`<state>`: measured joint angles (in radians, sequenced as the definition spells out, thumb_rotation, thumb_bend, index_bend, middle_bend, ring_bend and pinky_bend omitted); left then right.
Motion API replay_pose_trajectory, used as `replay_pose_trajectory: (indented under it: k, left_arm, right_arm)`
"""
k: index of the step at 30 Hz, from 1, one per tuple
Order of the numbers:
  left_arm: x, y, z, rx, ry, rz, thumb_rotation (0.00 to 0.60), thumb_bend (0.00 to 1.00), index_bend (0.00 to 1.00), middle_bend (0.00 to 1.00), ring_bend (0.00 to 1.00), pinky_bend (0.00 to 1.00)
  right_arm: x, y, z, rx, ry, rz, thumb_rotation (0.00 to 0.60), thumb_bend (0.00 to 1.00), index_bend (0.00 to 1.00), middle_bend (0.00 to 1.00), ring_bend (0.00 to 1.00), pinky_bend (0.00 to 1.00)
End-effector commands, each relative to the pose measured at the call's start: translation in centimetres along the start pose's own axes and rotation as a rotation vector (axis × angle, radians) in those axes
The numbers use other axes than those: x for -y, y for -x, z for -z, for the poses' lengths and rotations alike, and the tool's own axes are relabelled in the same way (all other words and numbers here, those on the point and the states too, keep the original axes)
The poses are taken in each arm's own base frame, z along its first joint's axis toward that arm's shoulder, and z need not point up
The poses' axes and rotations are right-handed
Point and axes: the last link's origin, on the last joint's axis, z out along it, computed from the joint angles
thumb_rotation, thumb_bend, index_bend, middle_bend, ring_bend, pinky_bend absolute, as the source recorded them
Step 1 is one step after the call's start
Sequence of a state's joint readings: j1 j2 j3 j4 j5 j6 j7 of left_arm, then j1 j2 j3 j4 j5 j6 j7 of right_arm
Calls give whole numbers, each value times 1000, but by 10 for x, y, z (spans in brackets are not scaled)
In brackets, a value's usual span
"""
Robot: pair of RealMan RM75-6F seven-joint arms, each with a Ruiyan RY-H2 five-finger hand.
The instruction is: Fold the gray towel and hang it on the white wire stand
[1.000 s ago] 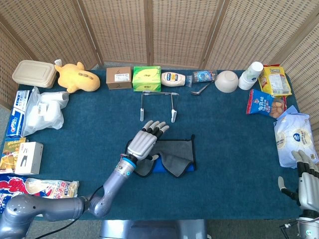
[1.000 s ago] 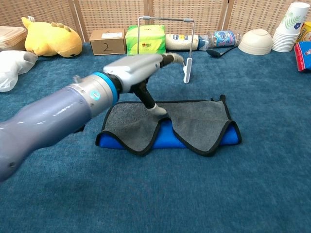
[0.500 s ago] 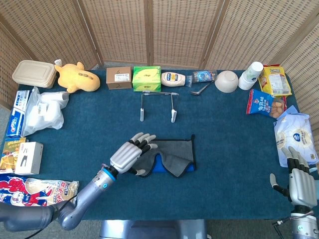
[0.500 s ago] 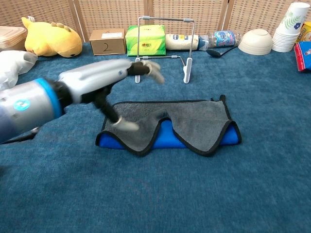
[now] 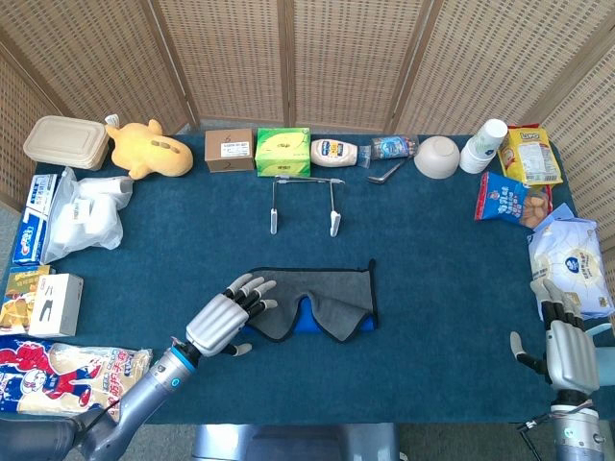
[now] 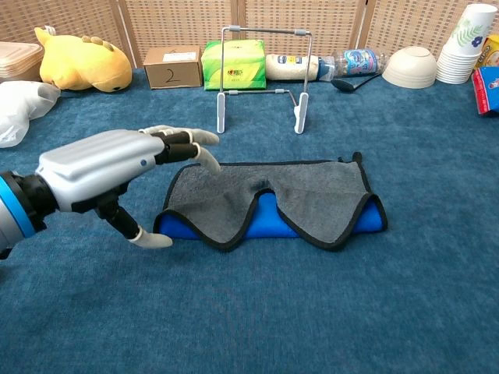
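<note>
The gray towel (image 5: pixel 327 296) (image 6: pixel 288 196) lies folded on the blue table, its blue underside showing along the near edge. The white wire stand (image 5: pixel 306 204) (image 6: pixel 261 78) stands upright behind it with nothing on it. My left hand (image 5: pixel 223 320) (image 6: pixel 117 167) hovers at the towel's left end with fingers spread and nothing in it; its fingertips (image 6: pixel 204 148) are near the towel's left corner. My right hand (image 5: pixel 559 346) is at the table's right front corner, far from the towel, fingers extended and holding nothing.
Along the back edge sit a yellow plush toy (image 5: pixel 146 150), a cardboard box (image 5: pixel 229 151), a green tissue box (image 5: pixel 282 152), a bottle (image 5: pixel 333 153), a bowl (image 5: pixel 436 157) and paper cups (image 5: pixel 483 145). Snack bags (image 5: pixel 514 199) lie right, packets (image 5: pixel 67 211) left.
My left hand has drawn back off the towel toward the near left and now holds nothing. My right hand has shifted a little further into view at the right corner.
</note>
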<state>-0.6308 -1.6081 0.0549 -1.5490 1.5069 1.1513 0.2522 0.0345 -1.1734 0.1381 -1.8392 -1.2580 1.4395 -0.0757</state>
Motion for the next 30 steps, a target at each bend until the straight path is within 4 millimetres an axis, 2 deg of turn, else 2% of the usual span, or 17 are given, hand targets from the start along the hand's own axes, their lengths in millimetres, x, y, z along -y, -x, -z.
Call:
replay_pose_trajectory:
  k: [1,20,30]
  left_arm:
    - [-3,5,-2,-9,2,-21,600,121,225,65,0,0]
    - [-18,25,-40,-71,-6,-85,600,136,253,91,0,0]
    - [-21,28,-49,-101,3,-56,600,278,331,144,0,0]
  right_arm:
    - [-1,0,0,0,2,-1,600,388,28,0,0,0]
    - [-15,-6,5,-18,38,-17,600,389,28,0,0,0]
    - [-19,-9,7,-29,45,-21,600,388,28,0,0,0]
